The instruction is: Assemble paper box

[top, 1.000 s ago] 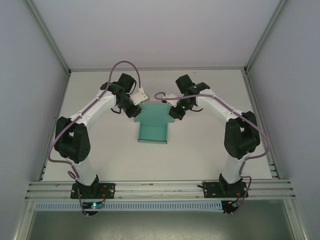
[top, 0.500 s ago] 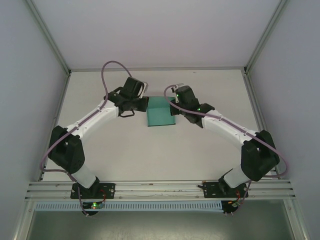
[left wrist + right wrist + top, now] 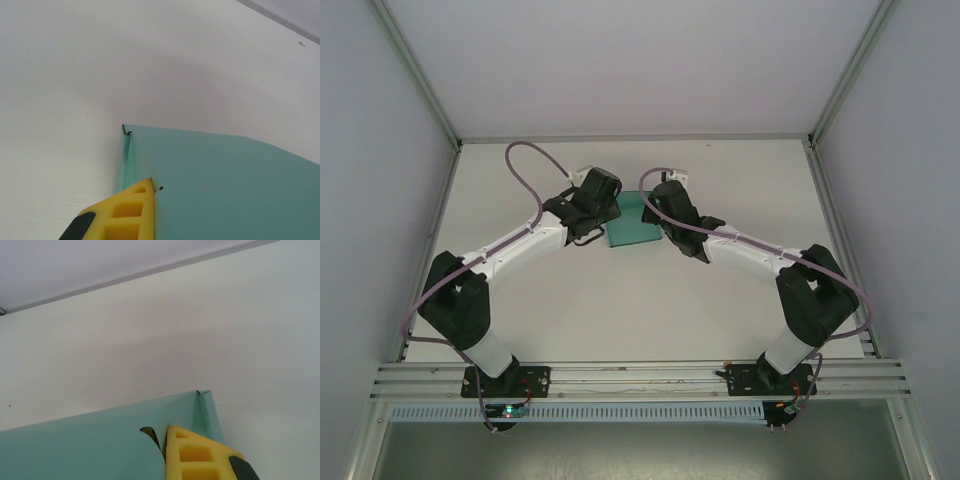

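The paper box (image 3: 632, 225) is teal-green card and is held above the white table between both grippers. My left gripper (image 3: 611, 207) is at its left edge and my right gripper (image 3: 660, 212) at its right edge. In the left wrist view one yellow finger (image 3: 131, 212) presses against the outside of a teal panel (image 3: 225, 185); the panel hides the other finger, so the left gripper (image 3: 152, 183) is shut on the card. The right wrist view mirrors this: the right gripper (image 3: 167, 430) is shut on the teal panel (image 3: 85, 450), its yellow finger (image 3: 197, 457) beside a curved slit and a folded corner.
The white table (image 3: 640, 300) is walled by pale panels on the left, right and back. A metal rail (image 3: 640, 378) with both arm bases runs along the near edge. Purple cables loop over each arm.
Both arms have reached further from their bases and higher, carrying the box away from the near edge. The box showed an open inside a second ago; now a flat teal top faces up.
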Tool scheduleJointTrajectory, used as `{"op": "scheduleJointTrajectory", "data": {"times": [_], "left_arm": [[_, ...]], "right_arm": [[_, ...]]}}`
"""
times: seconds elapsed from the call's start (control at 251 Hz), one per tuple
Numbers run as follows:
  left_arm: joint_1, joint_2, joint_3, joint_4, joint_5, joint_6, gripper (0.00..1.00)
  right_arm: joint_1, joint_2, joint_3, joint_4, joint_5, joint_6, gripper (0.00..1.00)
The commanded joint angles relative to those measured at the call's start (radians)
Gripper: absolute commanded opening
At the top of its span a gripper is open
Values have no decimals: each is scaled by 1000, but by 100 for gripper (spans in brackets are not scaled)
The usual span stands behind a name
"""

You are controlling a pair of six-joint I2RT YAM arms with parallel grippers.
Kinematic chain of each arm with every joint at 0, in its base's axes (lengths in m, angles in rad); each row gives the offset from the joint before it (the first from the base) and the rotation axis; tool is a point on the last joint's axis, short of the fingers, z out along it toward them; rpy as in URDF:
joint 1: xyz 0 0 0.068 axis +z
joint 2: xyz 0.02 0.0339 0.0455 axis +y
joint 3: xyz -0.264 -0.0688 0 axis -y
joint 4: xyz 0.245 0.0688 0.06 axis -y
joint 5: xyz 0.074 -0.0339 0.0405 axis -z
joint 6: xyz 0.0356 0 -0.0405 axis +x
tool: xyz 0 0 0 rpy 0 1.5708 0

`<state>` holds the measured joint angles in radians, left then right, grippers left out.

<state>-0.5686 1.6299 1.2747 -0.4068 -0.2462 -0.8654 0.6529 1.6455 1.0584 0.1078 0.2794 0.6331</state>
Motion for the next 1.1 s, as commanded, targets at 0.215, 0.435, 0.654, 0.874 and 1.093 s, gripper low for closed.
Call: {"op": "scheduleJointTrajectory", "data": {"times": [0.215,0.435,0.654,0.874,1.093], "left_arm": [[11,113,-5,60,45,78,0],[-11,122,-51,69,47,144,0],[-45,93,-135,69,37,192,0],[-98,43,-228,49,-8,208,5],[-117,-27,-310,71,-13,169,10]], "right_arm": [[1,49,-21,-20,-47,-23,2],[30,59,-51,-38,-14,-74,5],[59,33,-115,-64,39,-52,6],[143,3,-176,-60,172,-117,7],[216,11,-228,-77,342,-176,5]]}}
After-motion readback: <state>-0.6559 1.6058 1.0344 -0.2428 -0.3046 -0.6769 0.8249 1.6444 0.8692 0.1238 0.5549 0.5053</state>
